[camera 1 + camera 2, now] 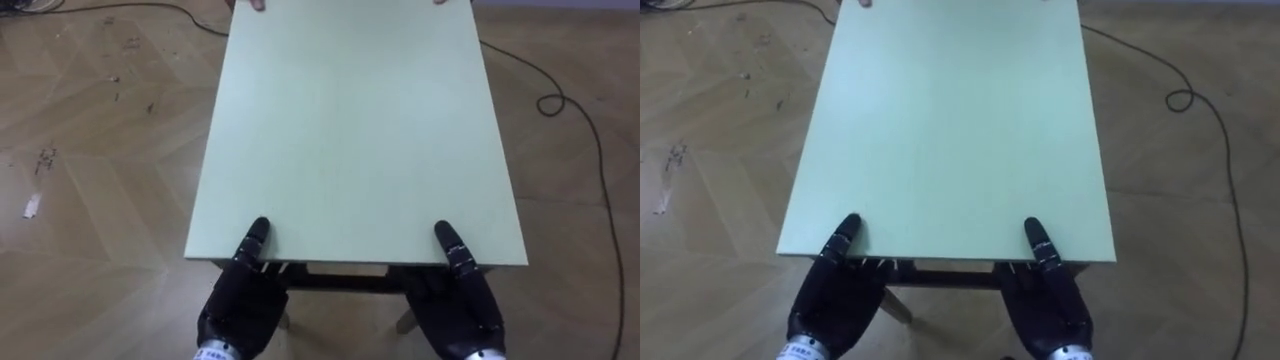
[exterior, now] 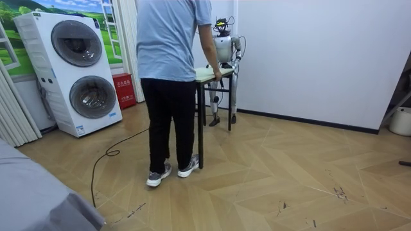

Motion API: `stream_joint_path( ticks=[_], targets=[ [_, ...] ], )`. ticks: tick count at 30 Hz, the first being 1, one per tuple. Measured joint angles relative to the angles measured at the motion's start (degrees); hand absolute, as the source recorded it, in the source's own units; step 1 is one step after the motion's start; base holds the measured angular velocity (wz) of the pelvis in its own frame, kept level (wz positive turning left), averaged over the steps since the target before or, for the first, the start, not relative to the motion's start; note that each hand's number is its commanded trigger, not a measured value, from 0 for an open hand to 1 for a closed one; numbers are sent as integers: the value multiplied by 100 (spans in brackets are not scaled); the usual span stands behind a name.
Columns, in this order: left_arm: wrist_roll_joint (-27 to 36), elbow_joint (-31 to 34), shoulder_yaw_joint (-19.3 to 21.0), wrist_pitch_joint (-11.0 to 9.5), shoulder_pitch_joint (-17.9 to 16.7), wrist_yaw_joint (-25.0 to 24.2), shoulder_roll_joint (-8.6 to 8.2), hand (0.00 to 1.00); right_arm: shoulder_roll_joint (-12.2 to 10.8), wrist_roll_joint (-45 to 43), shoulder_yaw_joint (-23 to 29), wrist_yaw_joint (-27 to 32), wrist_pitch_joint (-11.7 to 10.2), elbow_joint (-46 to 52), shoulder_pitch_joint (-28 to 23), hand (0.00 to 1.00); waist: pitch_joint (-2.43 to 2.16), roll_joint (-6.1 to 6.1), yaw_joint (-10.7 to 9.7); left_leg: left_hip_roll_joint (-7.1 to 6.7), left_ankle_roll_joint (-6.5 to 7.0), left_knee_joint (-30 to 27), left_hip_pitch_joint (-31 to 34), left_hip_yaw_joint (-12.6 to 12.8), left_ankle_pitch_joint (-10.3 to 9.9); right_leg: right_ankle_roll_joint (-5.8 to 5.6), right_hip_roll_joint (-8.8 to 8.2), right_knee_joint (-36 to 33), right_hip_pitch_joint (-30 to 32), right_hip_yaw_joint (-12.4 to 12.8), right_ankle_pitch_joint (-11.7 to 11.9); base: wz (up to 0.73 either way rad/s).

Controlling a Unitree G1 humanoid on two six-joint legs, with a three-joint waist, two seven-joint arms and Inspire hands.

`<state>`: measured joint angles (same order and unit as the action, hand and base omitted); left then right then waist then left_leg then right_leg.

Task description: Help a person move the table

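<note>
- The left hand [image 1: 238, 300] sits at the table's near edge, left of the middle. Its thumb lies flat on top of the board, and the rest of the hand passes under it, so whether it grips the table cannot be told.
- The right hand [image 1: 468, 305] mirrors it near the right corner, thumb on top and the rest tucked below the edge. Its hold cannot be told either.
- Between the two hands, part of a dark frame rail and the tops of two legs show under the board; the rest of the underside is hidden.
- The table [image 1: 350, 130] has a pale green rectangular top that stretches straight away from the robot, with both thumbs touching its near edge.
- At the far edge, cut off by the top of the view, are a person's fingertips [image 1: 258, 5], with a second bit of hand near the other far corner.
- A dark cable [image 1: 570, 110] loops over the wooden floor [image 1: 90, 130] to the right of the table, and a small white scrap [image 1: 32, 207] lies on the left.
- In the room view the person [image 2: 170, 64] stands back to the camera at one end of the table, hiding much of it, while the robot stands at the other end by a white wall.
- Whether the table legs are off the floor cannot be made out.
- A stacked washer and dryer [image 2: 77, 70] stand at the room view's left.
</note>
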<state>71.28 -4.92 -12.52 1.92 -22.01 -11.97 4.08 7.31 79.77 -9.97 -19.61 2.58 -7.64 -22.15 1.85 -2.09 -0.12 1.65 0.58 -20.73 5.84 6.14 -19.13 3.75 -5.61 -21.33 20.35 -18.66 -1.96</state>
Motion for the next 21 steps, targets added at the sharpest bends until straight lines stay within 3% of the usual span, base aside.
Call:
stream_joint_path(
  ticks=[4, 7, 8, 9, 10, 12, 14, 16, 19, 21],
  targets=[
    [10, -93, -20, 1, -30, 1, -7, 100, -15, -41, -1, 1, 2, -24, -94, 100, -20, 53, -48, -96, 114, -167, 111, -10, 33, -49, -132, 71, -26, 39, 175, 9],
    [18, -109, -47, 0, -35, 42, -18, 100, -13, -53, -2, 14, -2, -24, -120, 100, -27, 80, -130, -230, 261, -190, 161, -24, 111, -182, -245, 93, -26, 150, 294, 12],
    [18, -113, -55, -2, -37, 59, -20, 100, -33, -53, -6, 16, -6, -24, -156, 100, -35, 92, -126, -266, 310, -191, 163, -9, 136, -286, -300, 77, -32, 170, 283, 9],
    [16, -129, -58, -5, -49, 64, -23, 100, -41, -31, -20, 16, -6, -24, -209, 100, -34, 85, -134, -261, 344, -197, 146, -28, 149, -420, -357, -192, -46, 294, 145, 12],
    [13, -130, -66, -5, -69, 66, -18, 100, -37, -13, -27, 12, -6, -22, -252, 100, -39, 79, -138, -251, 352, -195, 138, -44, 157, -421, -371, -454, -52, 370, -10, 14],
    [5, -126, -149, -82, -158, 29, 72, 100, 32, 99, -156, -61, -68, -22, -404, 100, -42, 108, -130, -239, 332, -179, 137, -89, 186, -674, -385, -927, -251, 786, -522, 7],
    [5, -126, -191, -119, -209, -14, 143, 100, 97, 140, -310, -103, -175, -23, -482, 100, -38, 118, -103, -237, 304, -170, 140, -102, 209, -679, -228, -614, -403, 903, -533, -2],
    [5, -126, -214, -188, -250, -29, 188, 100, 150, 221, -430, -102, -262, -39, -503, 100, -29, 104, -101, -229, 292, -128, 141, -101, 254, -576, -168, -281, -543, 918, -467, -3],
    [-11, -100, -270, -210, -271, -32, 275, 100, 187, 326, -479, -101, -285, -86, -521, 100, -21, 112, -85, -213, 238, 16, 145, -72, 386, -596, -79, 148, -654, 910, -294, -5],
    [-11, -44, -289, -244, -298, -32, 349, 100, 179, 332, -510, -98, -287, -91, -522, 100, 13, 160, -78, -190, 218, 88, 158, -70, 481, -591, -27, 408, -718, 901, -168, -5]
  ],
)
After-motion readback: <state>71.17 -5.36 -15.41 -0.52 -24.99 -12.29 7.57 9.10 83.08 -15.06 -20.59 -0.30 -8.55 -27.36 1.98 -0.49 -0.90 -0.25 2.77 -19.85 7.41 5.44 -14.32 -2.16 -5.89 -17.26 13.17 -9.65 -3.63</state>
